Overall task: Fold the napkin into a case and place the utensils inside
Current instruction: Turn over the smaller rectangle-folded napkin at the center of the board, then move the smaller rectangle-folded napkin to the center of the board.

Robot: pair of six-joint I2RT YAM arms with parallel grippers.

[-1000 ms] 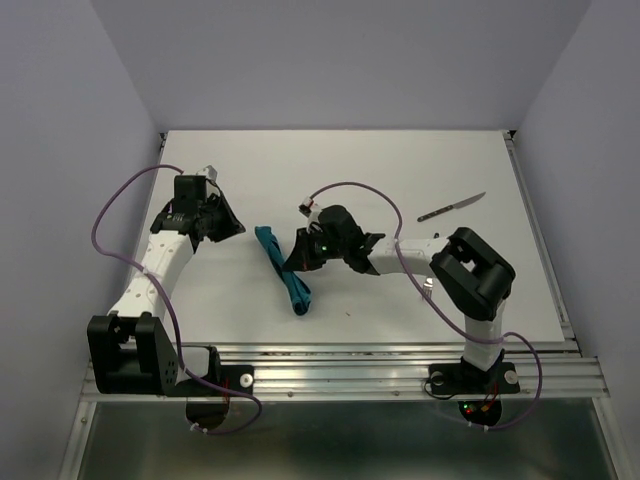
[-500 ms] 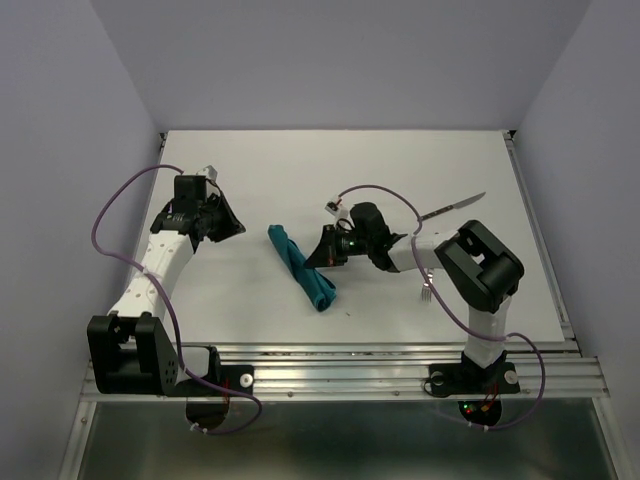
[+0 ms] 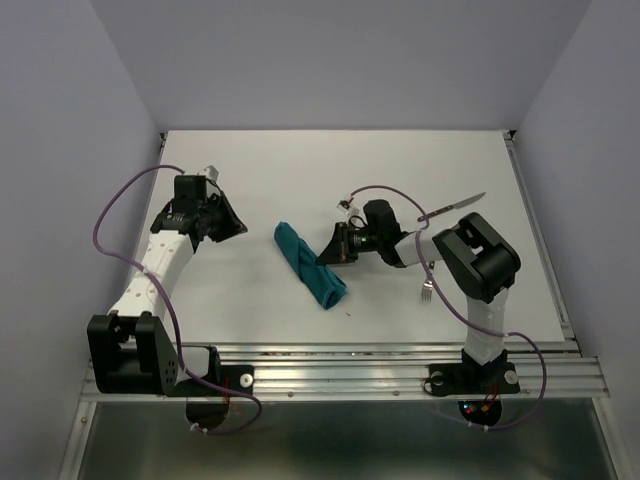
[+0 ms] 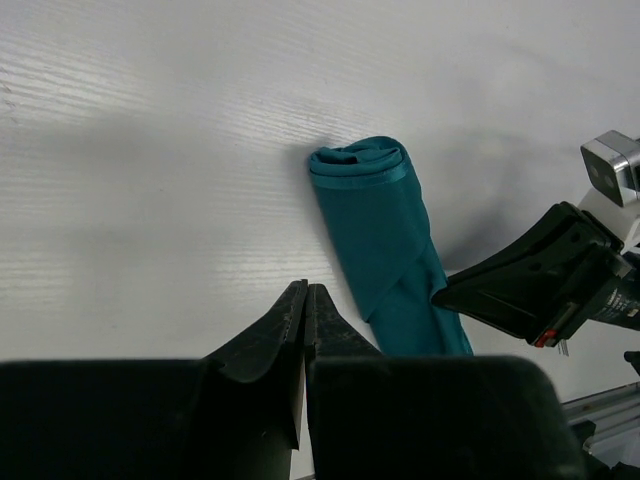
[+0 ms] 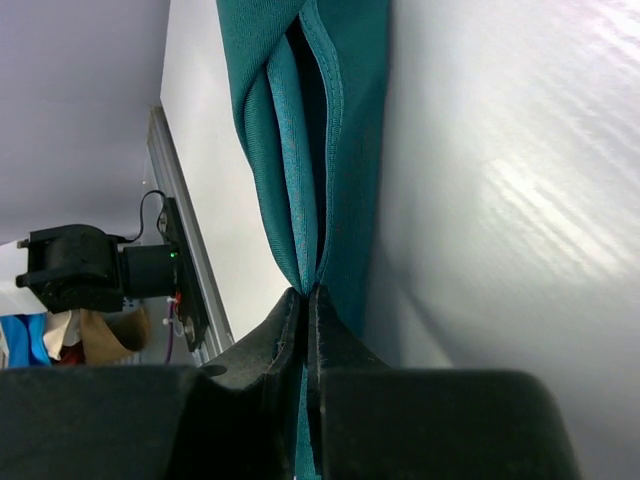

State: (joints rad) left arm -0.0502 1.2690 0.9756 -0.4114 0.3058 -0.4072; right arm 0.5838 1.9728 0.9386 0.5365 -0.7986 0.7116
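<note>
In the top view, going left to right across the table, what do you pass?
left gripper → napkin → fork → knife

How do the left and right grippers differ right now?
The right gripper is pinched on an edge of the napkin; the left gripper grips nothing. The right gripper touches the napkin, while the left gripper stands apart from it, over the table on the napkin's other side. Shared: both have their fingers closed together.
</note>
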